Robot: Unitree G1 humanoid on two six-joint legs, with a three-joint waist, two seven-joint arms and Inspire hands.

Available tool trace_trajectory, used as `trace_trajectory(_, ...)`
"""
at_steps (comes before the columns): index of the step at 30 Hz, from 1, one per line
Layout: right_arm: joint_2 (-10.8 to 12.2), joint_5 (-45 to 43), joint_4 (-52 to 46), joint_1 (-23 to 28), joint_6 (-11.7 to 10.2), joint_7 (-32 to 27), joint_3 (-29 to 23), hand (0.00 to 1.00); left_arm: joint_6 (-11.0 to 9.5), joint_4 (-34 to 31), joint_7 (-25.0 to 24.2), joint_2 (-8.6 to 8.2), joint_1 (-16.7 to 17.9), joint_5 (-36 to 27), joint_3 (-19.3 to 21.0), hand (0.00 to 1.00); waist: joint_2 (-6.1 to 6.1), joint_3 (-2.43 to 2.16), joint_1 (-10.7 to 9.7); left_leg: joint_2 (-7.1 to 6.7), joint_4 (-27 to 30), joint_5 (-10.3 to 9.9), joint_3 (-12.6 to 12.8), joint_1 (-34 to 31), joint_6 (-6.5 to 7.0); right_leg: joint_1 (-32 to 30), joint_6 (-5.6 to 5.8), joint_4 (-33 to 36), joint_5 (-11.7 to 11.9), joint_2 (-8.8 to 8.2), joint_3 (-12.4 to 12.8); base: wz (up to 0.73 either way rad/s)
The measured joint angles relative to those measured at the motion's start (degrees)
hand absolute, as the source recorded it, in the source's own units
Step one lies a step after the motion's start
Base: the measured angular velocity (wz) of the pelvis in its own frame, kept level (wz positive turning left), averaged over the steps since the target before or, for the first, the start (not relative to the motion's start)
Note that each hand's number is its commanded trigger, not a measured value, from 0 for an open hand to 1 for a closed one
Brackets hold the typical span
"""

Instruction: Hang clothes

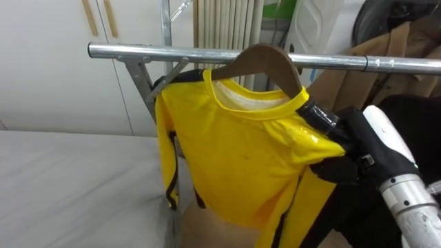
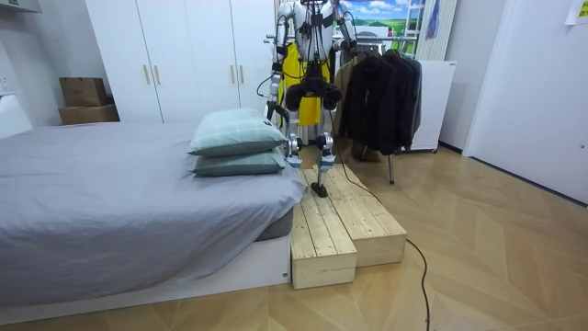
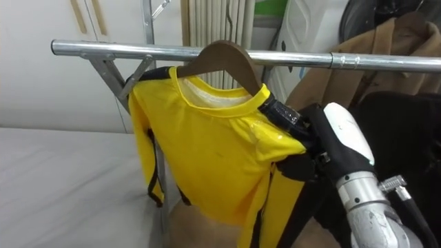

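A yellow shirt (image 1: pixel 241 151) with black trim hangs on a brown wooden hanger (image 1: pixel 265 58). The hanger's top is held in front of the metal rail (image 1: pixel 138 50) of the clothes rack. My right hand (image 1: pixel 341 148) comes in from the lower right. Its dark fingers and thumb are curled round the shirt's shoulder at the hanger's right end. In the room view I stand upright on a wooden platform (image 2: pixel 340 221), facing the rack. My left hand (image 2: pixel 273 110) hangs low at my side there, too small to read.
A tan coat (image 1: pixel 386 55) and dark clothes (image 1: pixel 413 117) hang further right on the rail. The grey bed (image 1: pixel 69 186) lies to my left, with white wardrobe doors (image 1: pixel 55 55) behind it. A slanted brace (image 1: pixel 165 79) joins the rail behind the shirt.
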Motion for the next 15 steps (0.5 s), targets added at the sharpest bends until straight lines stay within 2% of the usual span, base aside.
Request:
trace_trajectory(5, 0.1, 0.1, 1.5, 0.0, 0.0, 0.0, 0.8, 1.0, 0.0, -0.5, 0.0, 0.0, 0.0, 0.0, 0.0, 0.0, -0.05, -0.04, 0.5, -0.03, 0.0, 0.0, -0.2, 0.0, 0.0, 0.0, 0.0, 0.0, 0.0, -0.02, 0.1, 0.0)
trace_trajectory(9, 0.7, 0.7, 6.8, -0.1, -0.1, 0.0, 1.2, 1.0, 0.0, -0.7, 0.0, 0.0, -0.1, 0.9, 0.0, 0.0, -0.11, -0.09, 1.2, -0.07, 0.3, 0.0, -0.4, 0.2, 0.0, 0.5, 0.01, 0.0, 0.0, -0.13, -0.3, 0.05)
trace_trajectory(15, 1.0, 0.7, 11.5, -0.1, 0.0, 0.2, 2.7, 1.0, 0.0, -1.2, 0.0, -0.4, -0.1, 1.3, -0.2, 0.0, 0.35, 0.08, 1.2, -0.2, 0.3, 0.0, -1.1, 0.0, 0.0, 0.5, 0.1, 0.0, -0.1, -0.33, -0.7, 0.05)
